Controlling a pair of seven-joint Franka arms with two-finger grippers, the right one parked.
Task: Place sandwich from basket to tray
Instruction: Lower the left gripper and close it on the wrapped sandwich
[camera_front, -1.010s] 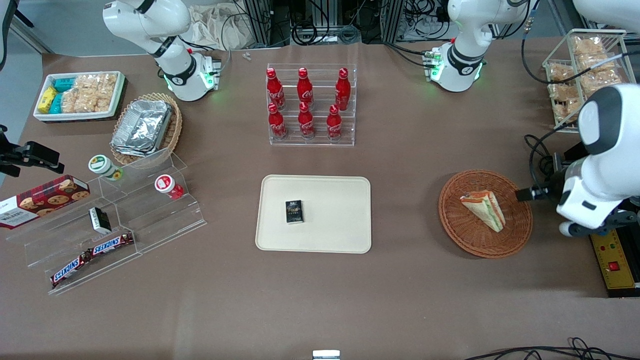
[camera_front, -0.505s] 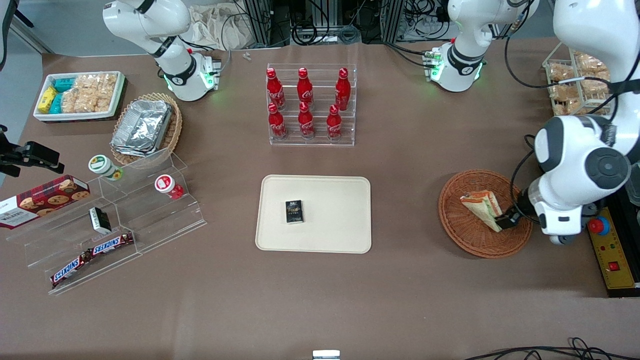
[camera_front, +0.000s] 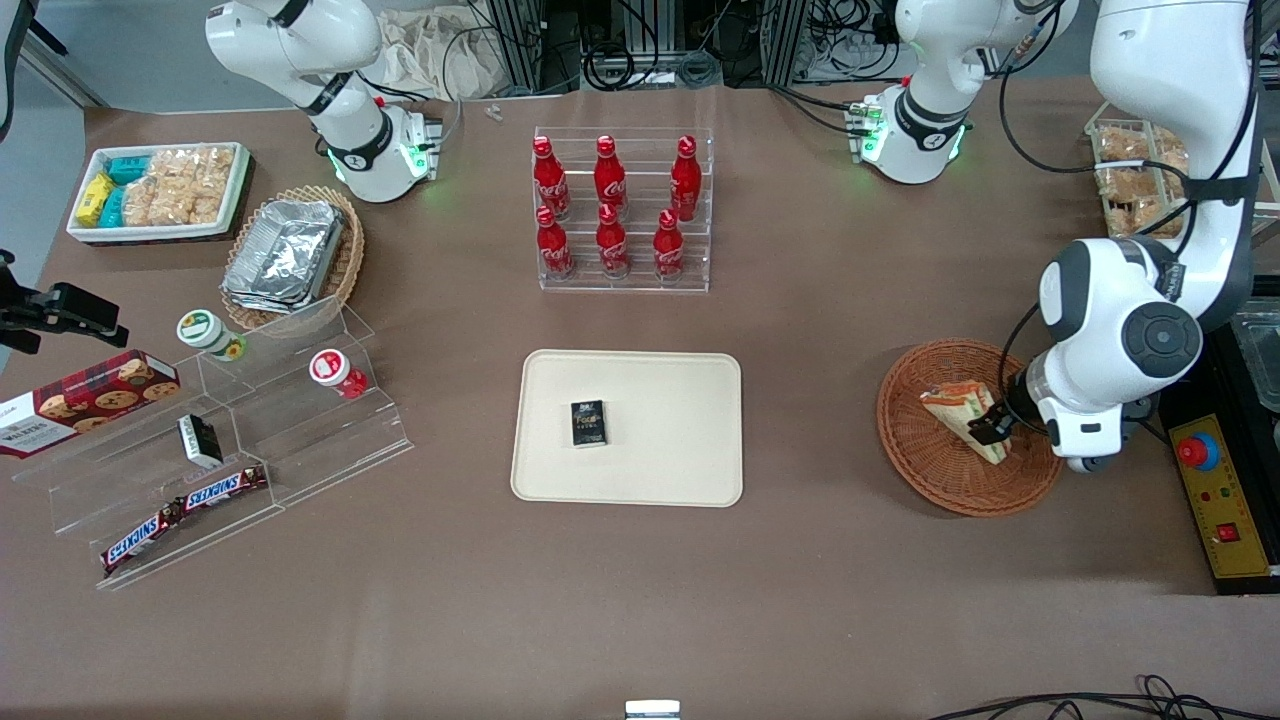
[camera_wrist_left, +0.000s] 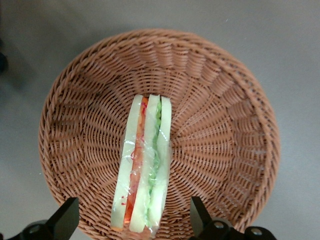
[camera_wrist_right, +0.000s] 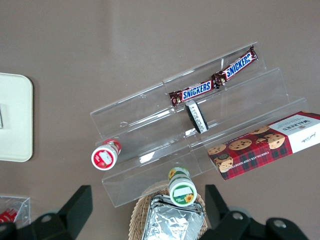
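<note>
While the wrapped sandwich (camera_wrist_left: 143, 165) lies on edge across the basket (camera_wrist_left: 225, 125) floor, the gripper (camera_wrist_left: 134, 220) is held above it, fingers spread either side, seemingly for pinching the bread faces.

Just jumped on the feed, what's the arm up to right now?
The left arm's gripper hangs over the basket, open, one of its fingers on each side of the wrapped sandwich. The sandwich lies in the basket, not yet gripped or lifted. The tray, nearer the middle of the table, holds only a small black box, so the transfer is not yet done.
</note>
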